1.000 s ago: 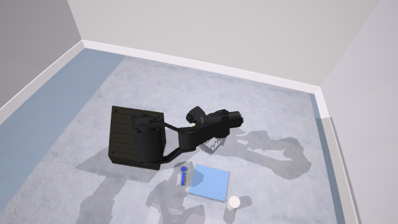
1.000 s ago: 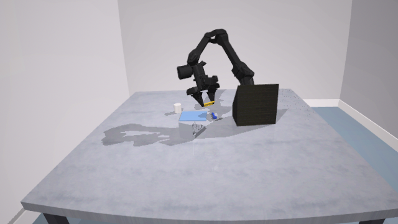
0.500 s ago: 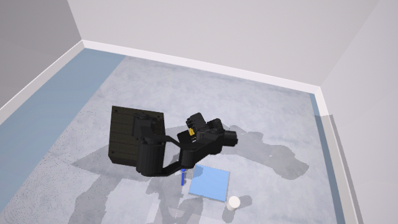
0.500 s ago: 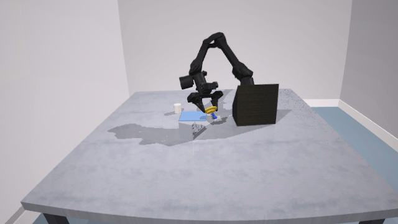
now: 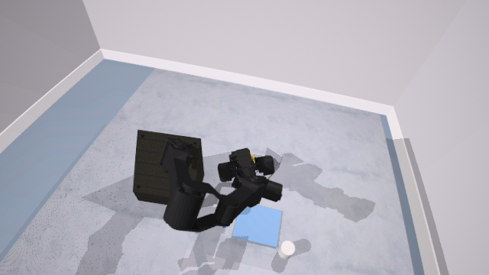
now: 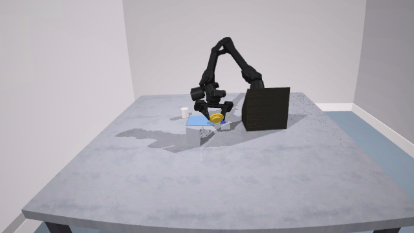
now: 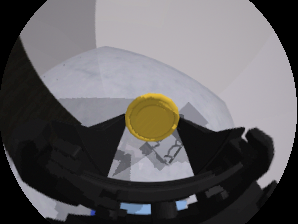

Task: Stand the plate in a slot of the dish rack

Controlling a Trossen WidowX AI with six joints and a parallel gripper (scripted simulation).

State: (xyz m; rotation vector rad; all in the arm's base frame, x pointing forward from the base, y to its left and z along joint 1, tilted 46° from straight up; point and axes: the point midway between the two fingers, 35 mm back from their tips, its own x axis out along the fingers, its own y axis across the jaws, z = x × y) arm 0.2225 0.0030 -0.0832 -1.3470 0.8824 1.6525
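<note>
Mottled grey worktop (image 6: 207, 181) in a pale-walled room; claw (image 6: 214, 114) clamped on one yellow plate (image 6: 216, 118), one rack (image 6: 205, 132) below it.

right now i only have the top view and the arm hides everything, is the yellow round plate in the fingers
observer: yes. The exterior view shows the yellow round plate clamped between the black gripper's fingers, low over the grey table.
operator: where's the rack
observer: the small wire dish rack stands on the table by the near edge of the blue square mat, nearer the exterior camera than the plate.
operator: plate in a slot yet
observer: no. In the wrist view the rack shows past the plate's lower edge, apart from it.
</note>
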